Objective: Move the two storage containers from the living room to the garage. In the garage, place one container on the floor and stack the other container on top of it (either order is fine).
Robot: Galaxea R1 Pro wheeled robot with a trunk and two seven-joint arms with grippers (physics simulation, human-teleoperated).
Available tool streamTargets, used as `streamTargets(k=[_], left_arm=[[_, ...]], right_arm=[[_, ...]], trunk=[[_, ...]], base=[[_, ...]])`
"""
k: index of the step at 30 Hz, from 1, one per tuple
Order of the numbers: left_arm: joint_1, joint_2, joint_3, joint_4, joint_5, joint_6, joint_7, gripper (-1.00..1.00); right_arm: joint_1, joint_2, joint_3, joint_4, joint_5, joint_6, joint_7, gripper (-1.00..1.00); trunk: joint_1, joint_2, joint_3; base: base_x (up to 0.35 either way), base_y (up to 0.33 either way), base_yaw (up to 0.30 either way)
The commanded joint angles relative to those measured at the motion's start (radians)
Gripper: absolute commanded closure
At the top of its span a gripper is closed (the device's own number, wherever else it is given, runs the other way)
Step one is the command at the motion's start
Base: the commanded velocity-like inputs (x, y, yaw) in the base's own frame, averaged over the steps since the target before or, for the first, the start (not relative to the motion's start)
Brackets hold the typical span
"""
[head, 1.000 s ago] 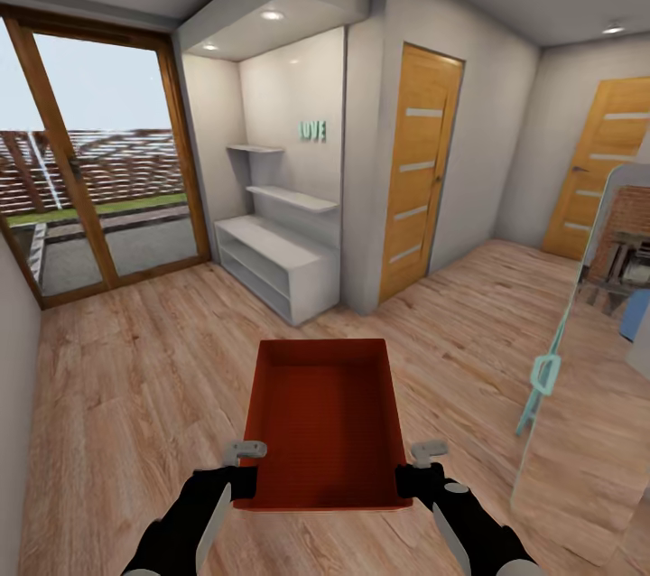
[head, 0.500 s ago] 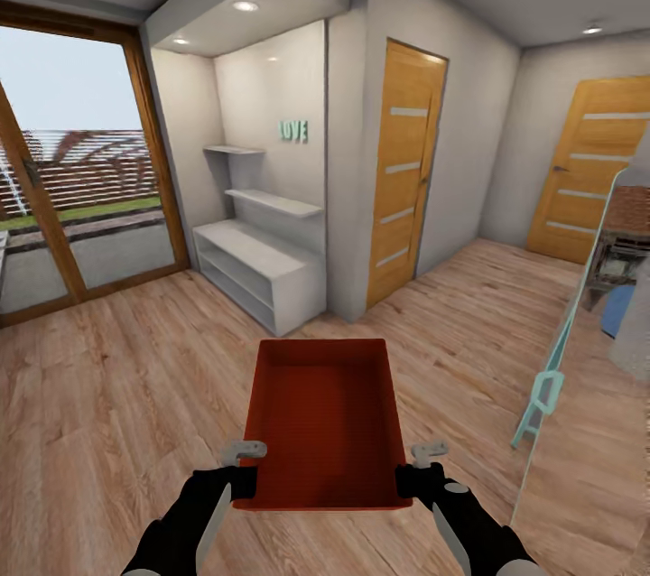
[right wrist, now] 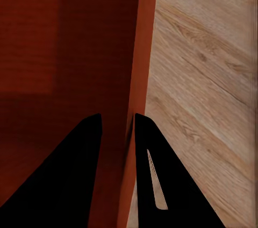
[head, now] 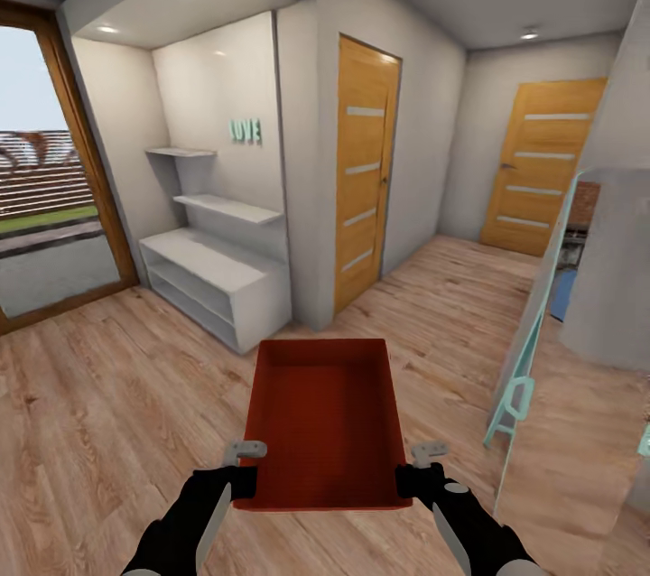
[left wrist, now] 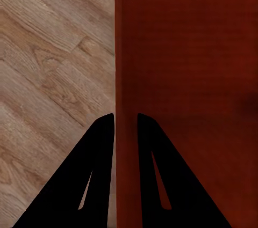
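Our left gripper (head: 246, 468) and right gripper (head: 417, 469) each pinch a side wall of one storage container (head: 323, 418), which hangs between them above the wood-plank floor (head: 117, 395). We judge the task early: the garage is not reached and nothing is stacked. Ahead of the grippers stand two wooden doors (head: 363, 165).

Matt, finely ribbed red-orange container (head: 323, 418); wood-grain plank floor (head: 108, 395); smooth white shelving (head: 212, 274).
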Motion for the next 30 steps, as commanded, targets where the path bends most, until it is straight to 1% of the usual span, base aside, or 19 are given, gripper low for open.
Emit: streamTargets(k=[1,7,30], left_arm=[[0.0,0.005,0.002,0.0,-0.048,0.007,0.018,1.0],[0.0,0.005,0.002,0.0,-0.048,0.007,0.018,1.0],[0.0,0.005,0.002,0.0,-0.048,0.007,0.018,1.0]], right_arm=[[-0.001,-0.001,0.023,-0.004,0.005,-0.006,0.002,1.0],[-0.001,-0.001,0.022,-0.004,0.006,-0.006,0.002,1.0],[-0.001,-0.001,0.022,-0.004,0.005,-0.006,0.002,1.0]], trunk=[[0.001,-0.002,-0.002],[0.001,-0.002,-0.002],[0.001,-0.002,-0.002]], base=[[0.327,0.116,-0.234],[0.327,0.126,-0.06],[0.327,0.097,-0.001]])
